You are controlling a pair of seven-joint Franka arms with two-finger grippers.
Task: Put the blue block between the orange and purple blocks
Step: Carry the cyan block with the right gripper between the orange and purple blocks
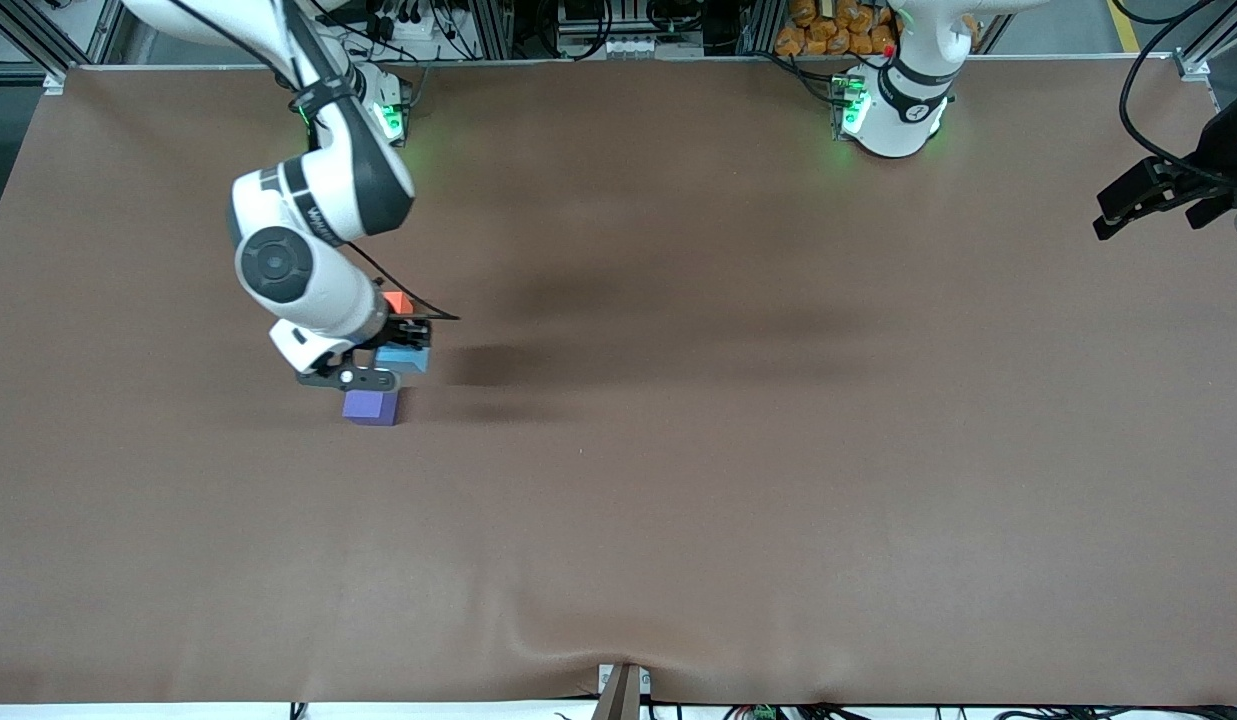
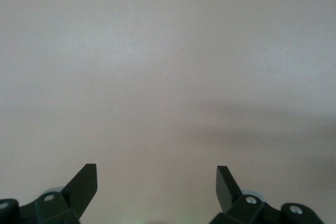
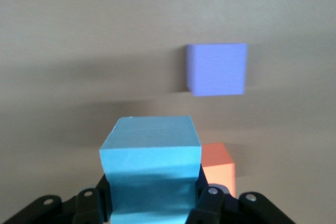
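the purple block (image 1: 371,406) sits on the brown surface (image 1: 738,480) toward the right arm's end, and it serves here as the landmark. the orange block (image 1: 397,301) lies on the surface farther from the front camera than the purple block, well apart from it, with an open stretch of surface between the two. the right gripper (image 1: 406,352) is up in the air over that stretch, clamped tight on the blue block (image 1: 402,358), which it holds from two opposite sides. in the right wrist view the blue block (image 3: 151,169) fills the space between the dark fingers (image 3: 210,203), its top face level, while the purple block (image 3: 217,69) shows alone on the surface and the orange block (image 3: 219,167) peeks out from beside the blue one, partly hidden by it. the blue block is lifted clear of the surface. the left gripper (image 1: 1153,200) waits far from the purple block, up over the edge of the surface at the left arm's end, its fingers spread wide apart and holding nothing; the left wrist view shows the left gripper (image 2: 156,182) with only bare surface under it.
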